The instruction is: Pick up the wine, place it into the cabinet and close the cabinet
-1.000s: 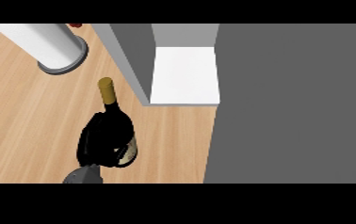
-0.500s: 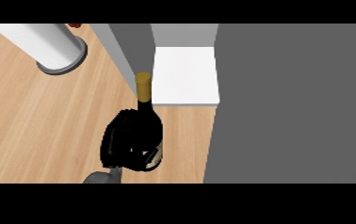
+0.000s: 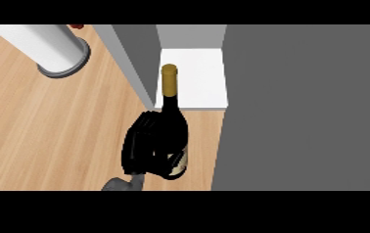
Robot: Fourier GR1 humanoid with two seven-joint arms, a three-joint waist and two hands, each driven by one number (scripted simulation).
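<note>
The wine [image 3: 172, 114] is a dark bottle with a gold-capped neck and a pale label low on its near side. It is held above the wooden counter [image 3: 65, 129], its neck pointing far, so that the gold cap lies over the near left part of the white shelf [image 3: 202, 80] of the cabinet [image 3: 289, 109]. The bottle's body is just near of that shelf's front edge, between the grey cabinet wall on its left and the broad grey panel on its right.

The hand [image 3: 141, 146], black, comes in from the lower edge on a grey forearm and has its fingers curled round the bottle's body from the left side; which hand it is cannot be told. Far left on the counter stands a white cylinder [image 3: 47, 46] on a grey base.
</note>
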